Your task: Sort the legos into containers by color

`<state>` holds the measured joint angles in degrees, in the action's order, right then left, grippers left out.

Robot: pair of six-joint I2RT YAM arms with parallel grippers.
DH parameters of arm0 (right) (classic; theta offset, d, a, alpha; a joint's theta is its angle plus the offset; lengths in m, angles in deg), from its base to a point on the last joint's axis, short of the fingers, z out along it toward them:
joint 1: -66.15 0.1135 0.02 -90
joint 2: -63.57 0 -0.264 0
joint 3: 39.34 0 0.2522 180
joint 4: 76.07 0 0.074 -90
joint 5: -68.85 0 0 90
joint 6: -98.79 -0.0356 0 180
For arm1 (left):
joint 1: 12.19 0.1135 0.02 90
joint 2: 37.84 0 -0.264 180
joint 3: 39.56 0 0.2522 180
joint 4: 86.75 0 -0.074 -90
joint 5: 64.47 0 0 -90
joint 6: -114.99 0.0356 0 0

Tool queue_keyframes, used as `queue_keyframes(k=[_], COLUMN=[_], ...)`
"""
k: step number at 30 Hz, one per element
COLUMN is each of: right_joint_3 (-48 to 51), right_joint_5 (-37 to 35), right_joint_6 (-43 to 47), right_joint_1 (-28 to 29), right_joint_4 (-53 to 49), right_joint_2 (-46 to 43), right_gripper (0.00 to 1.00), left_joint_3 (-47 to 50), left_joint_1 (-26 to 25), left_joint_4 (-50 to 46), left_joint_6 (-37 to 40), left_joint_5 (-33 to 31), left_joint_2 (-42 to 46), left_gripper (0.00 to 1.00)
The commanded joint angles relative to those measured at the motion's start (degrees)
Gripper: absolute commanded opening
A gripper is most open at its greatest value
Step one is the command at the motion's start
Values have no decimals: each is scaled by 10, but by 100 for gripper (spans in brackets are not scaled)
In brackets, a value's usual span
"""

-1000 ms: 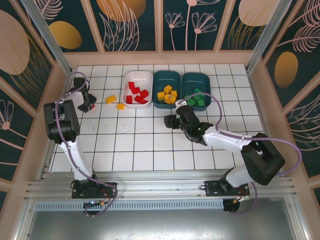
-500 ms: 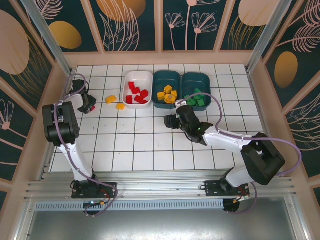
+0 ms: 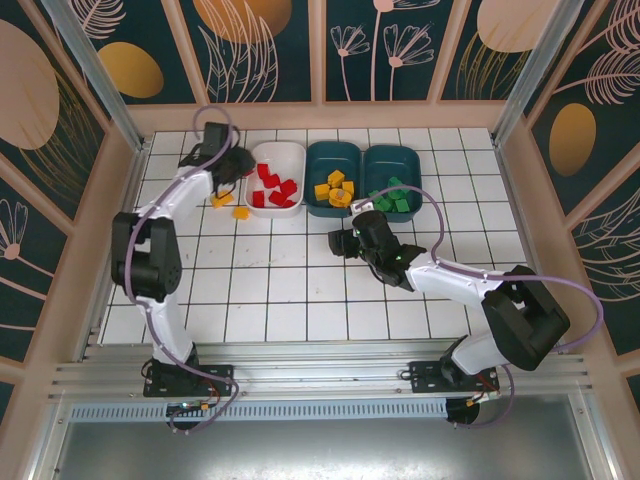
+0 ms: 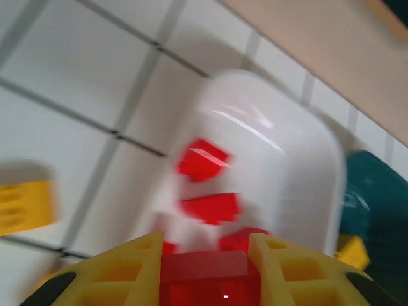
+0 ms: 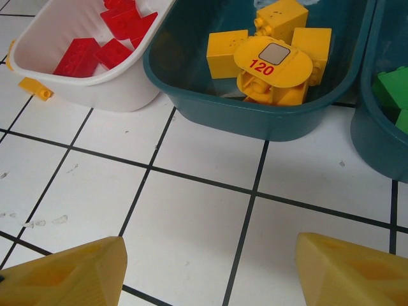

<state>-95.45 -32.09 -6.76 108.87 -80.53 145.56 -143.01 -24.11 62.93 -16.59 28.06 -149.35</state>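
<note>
My left gripper (image 3: 236,163) hovers at the left end of the white bin (image 3: 277,149), shut on a red brick (image 4: 207,277) held between its yellow fingers (image 4: 121,271). Below it the blurred white bin (image 4: 287,159) holds several red bricks (image 4: 203,159). The middle teal bin (image 3: 334,156) holds yellow bricks (image 5: 274,60), and the right teal bin (image 3: 392,155) holds green ones (image 3: 390,199). Two yellow bricks (image 3: 222,199) lie on the floor left of the white bin. My right gripper (image 3: 340,243) is open over a bare tile (image 5: 210,274), in front of the middle teal bin (image 5: 268,124).
A small yellow brick (image 5: 35,88) lies against the white bin's near wall (image 5: 108,89). The right teal bin's edge (image 5: 382,150) shows with a green brick (image 5: 392,86) inside. Wooden walls enclose the tiled floor (image 3: 280,290).
My left arm has swung from the far left wall across to the white bin's left end, carrying the red brick. The right arm has not moved.
</note>
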Motion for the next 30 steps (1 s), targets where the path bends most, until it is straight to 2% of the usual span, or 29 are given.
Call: queue_keyframes(k=[1,7,16,20,22,25,28,30], right_joint_3=[11,15,14,14,14,14,14,15], right_joint_5=[-21,-23,-23,-24,-24,-23,-20,-20], right_joint_6=[-5,-4,-4,-4,-3,-3,-4,-4], right_joint_1=[0,-2,-3,-3,-3,-2,-2,-2], right_joint_4=[23,23,23,22,21,20,20,19], right_joint_2=[-11,-17,-17,-19,-21,-24,-25,-26], right_gripper=[71,71,71,71,71,71,71,71], left_joint_3=[-42,-106,-124,-111,-86,-41,29,78], left_joint_1=[-27,-46,-47,-47,-43,-20,33,64], left_joint_4=[-37,-67,-89,-98,-92,-87,-63,-33], left_joint_6=[36,55,70,72,74,50,-30,-56], left_joint_5=[9,0,17,-32,-89,-132,-93,-79], left_joint_2=[-52,-94,-107,-69,-31,11,41,58], left_gripper=[30,36,50,55,67,78,81,78])
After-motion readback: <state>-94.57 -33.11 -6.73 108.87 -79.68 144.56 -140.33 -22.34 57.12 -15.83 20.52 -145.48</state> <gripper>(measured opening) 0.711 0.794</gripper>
